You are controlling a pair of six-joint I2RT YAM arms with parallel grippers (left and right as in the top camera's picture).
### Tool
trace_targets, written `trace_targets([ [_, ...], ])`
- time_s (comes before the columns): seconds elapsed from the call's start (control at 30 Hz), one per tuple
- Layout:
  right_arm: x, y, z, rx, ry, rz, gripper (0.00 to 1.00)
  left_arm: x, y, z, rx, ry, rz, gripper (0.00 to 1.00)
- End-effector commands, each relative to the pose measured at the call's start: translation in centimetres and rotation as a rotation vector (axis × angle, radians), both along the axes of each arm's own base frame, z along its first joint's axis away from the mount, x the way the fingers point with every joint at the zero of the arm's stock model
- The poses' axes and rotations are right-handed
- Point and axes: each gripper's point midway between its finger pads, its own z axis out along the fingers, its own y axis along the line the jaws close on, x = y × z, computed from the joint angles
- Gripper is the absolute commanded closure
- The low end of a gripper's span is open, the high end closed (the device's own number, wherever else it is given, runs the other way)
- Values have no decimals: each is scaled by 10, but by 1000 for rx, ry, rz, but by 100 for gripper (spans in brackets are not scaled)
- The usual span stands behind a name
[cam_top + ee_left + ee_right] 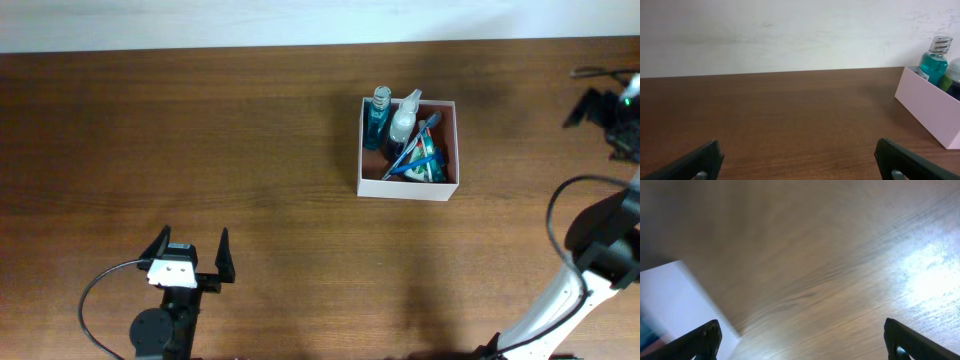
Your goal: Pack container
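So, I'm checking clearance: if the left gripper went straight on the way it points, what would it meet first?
The way looks free: ahead of the left gripper lies only bare table up to the pale wall. The container sits off to its right, likely outside that line.

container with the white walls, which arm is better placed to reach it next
Probably right. The square white-walled container sits toward the robot's right in the overhead view, and the open right end effector has its wall close by. The open left end effector looks farther off.
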Motion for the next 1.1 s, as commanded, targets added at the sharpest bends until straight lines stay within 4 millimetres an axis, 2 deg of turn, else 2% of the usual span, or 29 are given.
trace_targets([
  [0.0,1,46,72,-77,-149,89,1,-1,-3,0,17,-6,-20,1],
  [0.07,0,71,97,-104,-202,144,1,-1,-3,0,17,-6,-20,1],
  [0.27,-20,109,156,-283,-299,225,1,-1,-3,0,17,-6,-21,1],
  [0.53,-71,156,237,-328,-537,269,1,-1,-3,0,17,-6,-20,1],
  [0.73,-117,167,296,-373,-753,255,1,-1,-3,0,17,-6,-20,1],
  [0.93,-158,175,331,-396,-897,249,1,-1,-3,0,17,-6,-20,1],
  [1.07,-176,181,345,-402,-978,253,1,-1,-3,0,17,-6,-20,1],
])
